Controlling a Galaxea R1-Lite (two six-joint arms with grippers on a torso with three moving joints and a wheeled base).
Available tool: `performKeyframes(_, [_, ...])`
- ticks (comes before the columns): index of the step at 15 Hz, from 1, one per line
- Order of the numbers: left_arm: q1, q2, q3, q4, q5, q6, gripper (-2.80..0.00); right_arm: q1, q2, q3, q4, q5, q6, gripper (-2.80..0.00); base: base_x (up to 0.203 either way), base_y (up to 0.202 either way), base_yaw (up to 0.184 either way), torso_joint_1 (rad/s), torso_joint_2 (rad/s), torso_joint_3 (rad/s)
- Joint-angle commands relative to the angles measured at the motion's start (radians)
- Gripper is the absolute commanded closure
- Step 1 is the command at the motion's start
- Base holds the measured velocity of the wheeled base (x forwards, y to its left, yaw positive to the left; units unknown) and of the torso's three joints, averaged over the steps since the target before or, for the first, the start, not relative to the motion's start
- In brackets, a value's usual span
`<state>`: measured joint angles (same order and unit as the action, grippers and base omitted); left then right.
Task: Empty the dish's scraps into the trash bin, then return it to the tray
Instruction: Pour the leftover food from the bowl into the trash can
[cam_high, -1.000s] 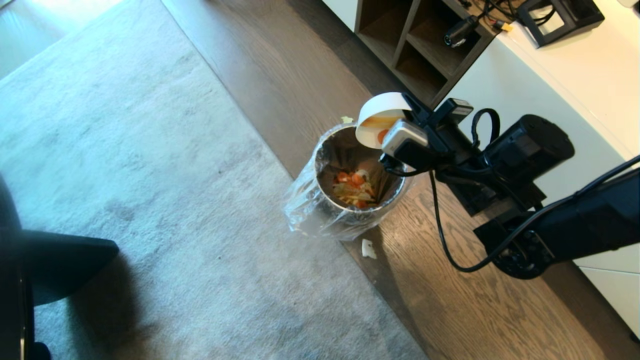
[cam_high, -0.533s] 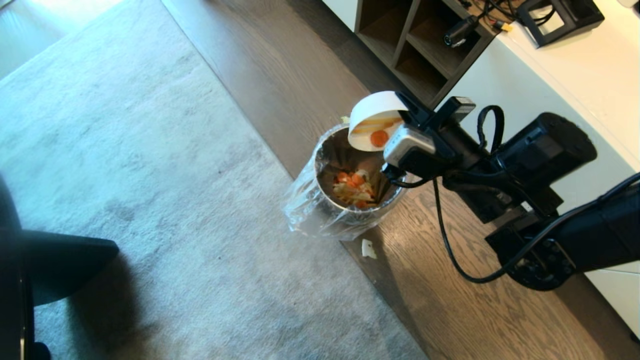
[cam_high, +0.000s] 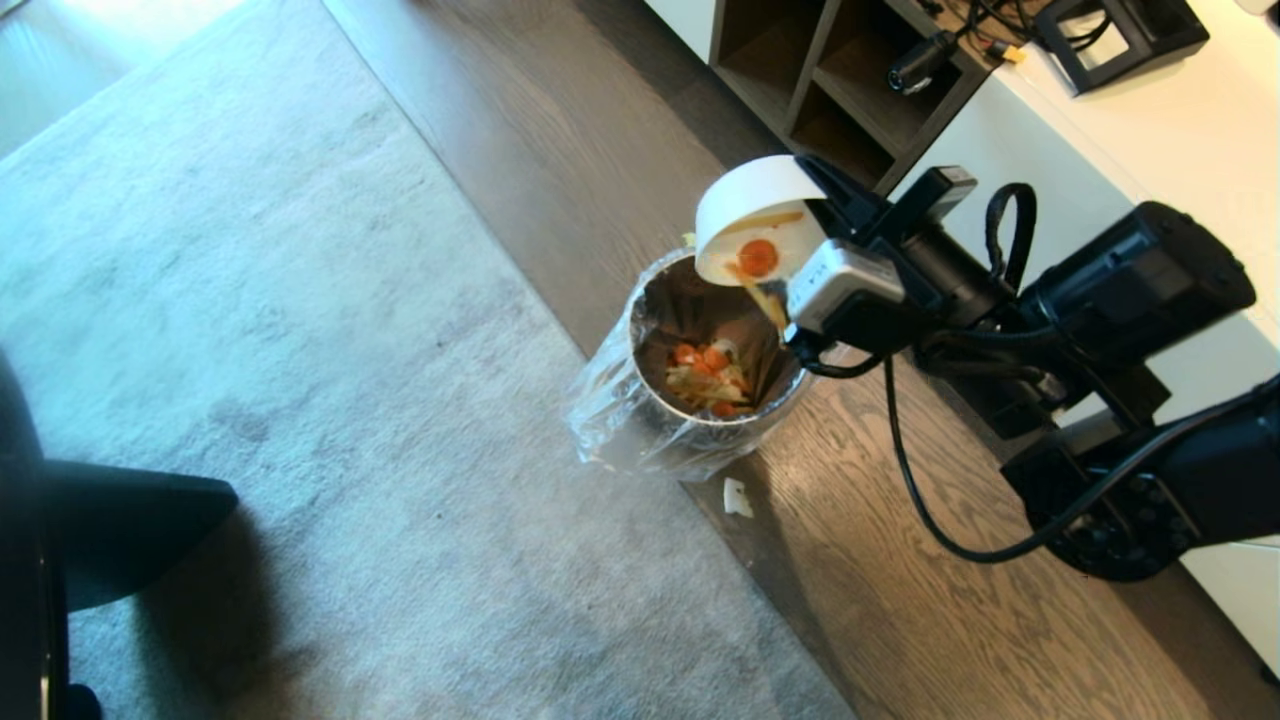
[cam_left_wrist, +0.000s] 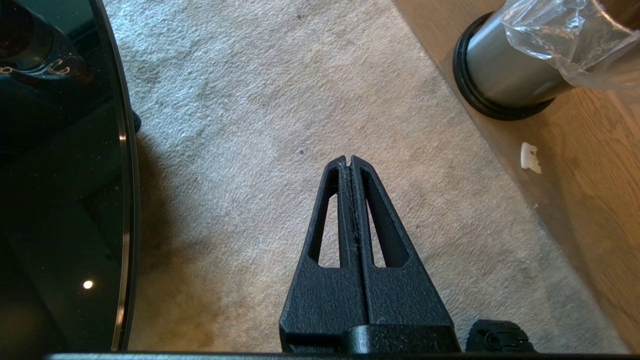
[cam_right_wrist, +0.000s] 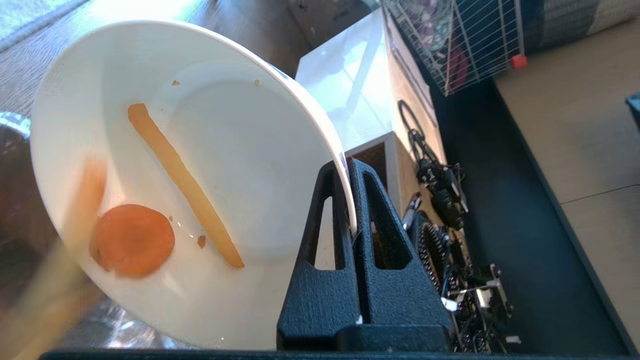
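While the right gripper (cam_right_wrist: 350, 165) has its jaws clamped tight on the rim of the dish (cam_high: 752, 222), the dish hangs tipped steeply just above the trash bin (cam_high: 700, 375), mouth facing the bin. A carrot slice (cam_right_wrist: 132, 240) and one pale strip (cam_right_wrist: 182, 182) cling to the dish's inside; another strip is blurred at the dish's lip, over the bin. A heap of scraps (cam_high: 710, 378) lies in the bin's bottom. The bin stands on wood floor (cam_high: 900, 600), right at the edge of a grey carpet (cam_high: 300, 350). A small white fragment (cam_high: 737, 497) lies on the floor just beside the bin. Beyond the bin: a dark open shelf unit (cam_high: 830, 90) and a white cabinet (cam_high: 1130, 140). Left gripper (cam_left_wrist: 350, 162) hangs over the carpet, well apart from the bin, jaws pressed together, empty.
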<state>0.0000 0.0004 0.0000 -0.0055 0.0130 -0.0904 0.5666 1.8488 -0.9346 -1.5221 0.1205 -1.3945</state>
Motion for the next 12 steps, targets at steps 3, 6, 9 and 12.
performKeyframes(3, [0.000,0.000,0.000,-0.001,0.001,0.000,0.00,0.003,-0.031,0.000,-0.046,0.039,-0.014,0.00,0.000,0.000,0.000,0.000,0.00,0.000])
performKeyframes(6, [0.000,0.000,0.000,-0.001,0.001,-0.002,0.00,0.006,-0.045,0.000,-0.046,0.050,-0.014,0.00,0.000,0.000,0.000,0.000,0.00,0.000])
performKeyframes(9, [0.000,0.000,0.000,-0.001,0.001,-0.001,0.00,0.014,-0.065,-0.008,-0.047,0.051,-0.014,0.00,0.000,0.000,0.000,0.000,0.00,0.000])
performKeyframes(12, [0.000,0.000,0.000,-0.001,0.001,-0.002,0.00,0.049,-0.078,-0.060,-0.046,0.056,-0.012,0.00,0.000,0.000,0.000,0.000,0.00,0.000])
